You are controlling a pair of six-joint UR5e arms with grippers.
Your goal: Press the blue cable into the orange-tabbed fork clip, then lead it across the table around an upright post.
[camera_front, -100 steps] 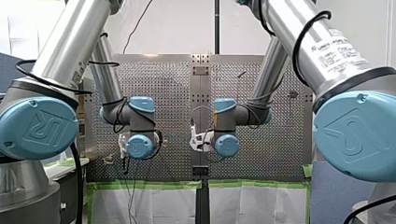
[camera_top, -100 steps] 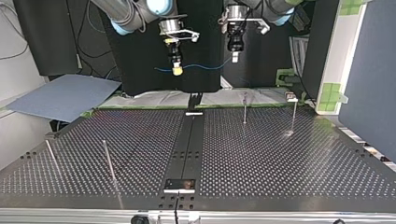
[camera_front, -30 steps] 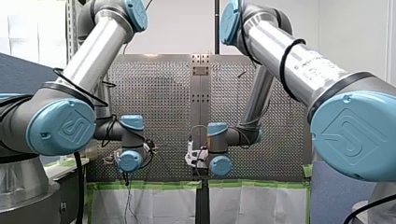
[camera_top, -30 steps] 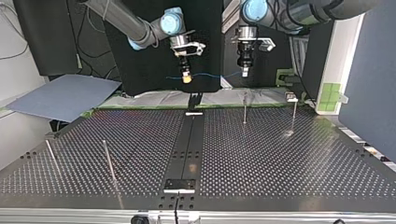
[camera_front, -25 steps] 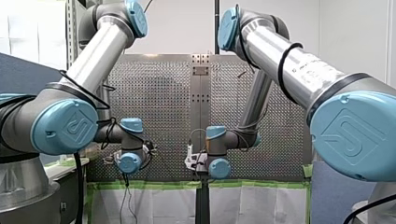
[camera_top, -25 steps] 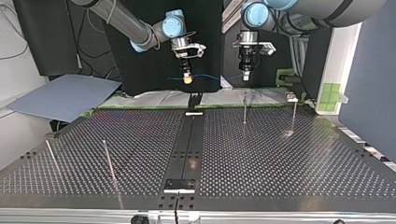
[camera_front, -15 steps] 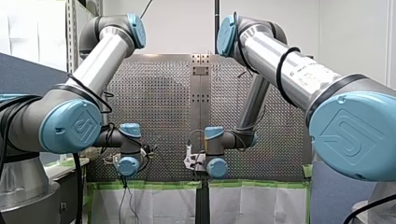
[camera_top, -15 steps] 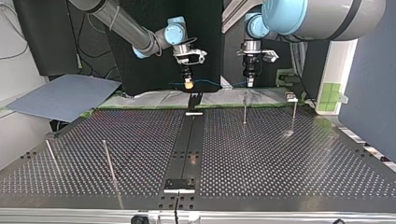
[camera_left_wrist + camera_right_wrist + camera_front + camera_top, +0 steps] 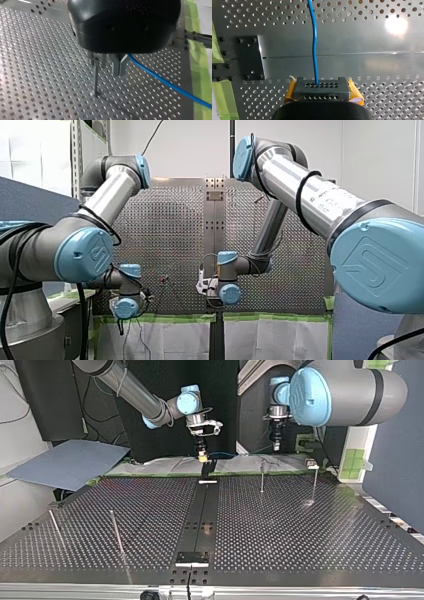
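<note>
The perforated metal table (image 9: 310, 530) fills the top view, with a black centre strip (image 9: 202, 515) running down its middle. At that view's left, my right arm's yellow-padded gripper (image 9: 202, 457) hangs low over the strip's far end. Its pads are closed on the thin blue cable (image 9: 314, 45), which leaves from between them. The cable runs rightward to my left arm's black gripper with metal fingers (image 9: 119, 73), which appear closed on it too, near the table's far right. A thin upright metal post (image 9: 96, 80) stands just beside those fingers.

Holding the cable at two places probably keeps a straight span ready to press into the orange-tabbed fork clip, which cannot be picked out with certainty here.

Compared with 3.3 s ago, both grippers sit lower and further toward the view's right. The cable span has dropped from well above the far edge to just over it.
</note>
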